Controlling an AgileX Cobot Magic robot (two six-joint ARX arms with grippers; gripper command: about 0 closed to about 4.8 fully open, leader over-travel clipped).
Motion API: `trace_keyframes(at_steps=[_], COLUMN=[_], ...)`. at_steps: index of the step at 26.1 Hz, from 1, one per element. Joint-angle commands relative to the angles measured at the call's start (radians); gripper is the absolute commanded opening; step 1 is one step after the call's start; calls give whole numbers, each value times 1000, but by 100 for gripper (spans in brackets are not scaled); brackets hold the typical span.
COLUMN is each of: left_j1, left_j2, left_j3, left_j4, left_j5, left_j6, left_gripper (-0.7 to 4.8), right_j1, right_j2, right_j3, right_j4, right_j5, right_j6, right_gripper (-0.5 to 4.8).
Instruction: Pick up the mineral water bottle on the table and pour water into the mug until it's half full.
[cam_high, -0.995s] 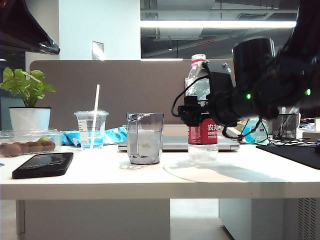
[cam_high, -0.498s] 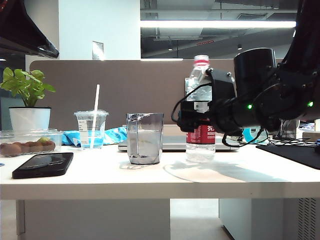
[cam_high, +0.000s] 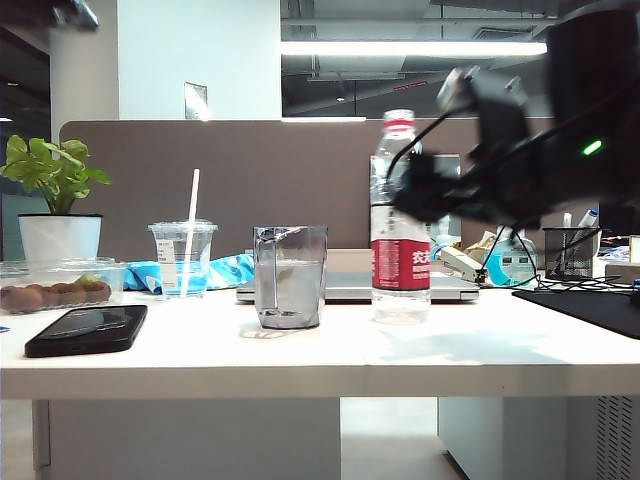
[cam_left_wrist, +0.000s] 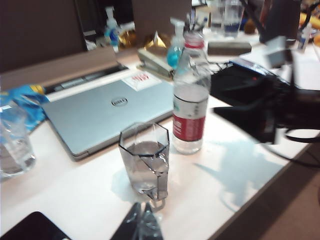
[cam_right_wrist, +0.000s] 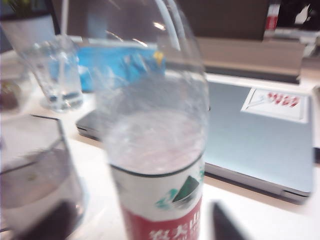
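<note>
The mineral water bottle (cam_high: 400, 230) (cam_left_wrist: 190, 100) (cam_right_wrist: 155, 150) stands upright on the white table (cam_high: 300, 350), partly full. To its left is the grey-tinted mug (cam_high: 290, 277) (cam_left_wrist: 146, 160) (cam_right_wrist: 35, 185), with water in its lower half. My right gripper (cam_high: 410, 197) (cam_right_wrist: 137, 222) is blurred and hangs open at the bottle's upper body. Its fingers (cam_right_wrist: 225, 222) stand to the right of the bottle, not gripping. My left gripper (cam_left_wrist: 142, 220) is shut and empty, high above the table, well to the left of the mug.
A closed silver laptop (cam_high: 345, 288) (cam_left_wrist: 105, 110) lies behind mug and bottle. A lidded cup with a straw (cam_high: 183, 258), a black phone (cam_high: 85, 330), a fruit box (cam_high: 55, 285) and a potted plant (cam_high: 55, 200) stand at the left. A black mat (cam_high: 590, 305) lies at the right.
The right gripper has let go of the bottle and risen up and back to the right; the bottle now stands straight on the table. The left arm has lifted but still just shows in the exterior view's top-left corner.
</note>
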Motion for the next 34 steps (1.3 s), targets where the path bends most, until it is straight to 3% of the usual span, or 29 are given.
trace_keyframes(at_steps=[1, 5, 11, 23, 25, 27, 31, 34], left_j1=[0, 0, 0, 1, 48, 177, 363, 451], left_j2=[-68, -149, -267, -285, -310, -353, -422, -492], left_j3=[3, 3, 3, -2, -5, -5, -63, -212], left_j4=[-19, -64, -214, -242, -252, -255, -232, -86], left_j5=[-16, -18, -186, -188, -166, -76, -67, -67], left_j6=[2, 3, 3, 3, 3, 26, -23, -46], left_gripper=[-5, -5, -4, -4, -5, -4, -4, -4], right_j1=[2, 2, 2, 2, 2, 2, 2, 2], right_j2=[-199, -386, -626, -668, -668, -668, -668, -668], right_j3=[-93, -153, -222, -225, -226, -226, -226, -226], right_j4=[-77, -208, -394, -448, -448, -448, -448, -448], right_j5=[3, 5, 113, 126, 126, 127, 112, 116], right_j6=[4, 4, 3, 4, 3, 3, 3, 3], right_gripper=[15, -6, -3, 4, 4, 4, 4, 4])
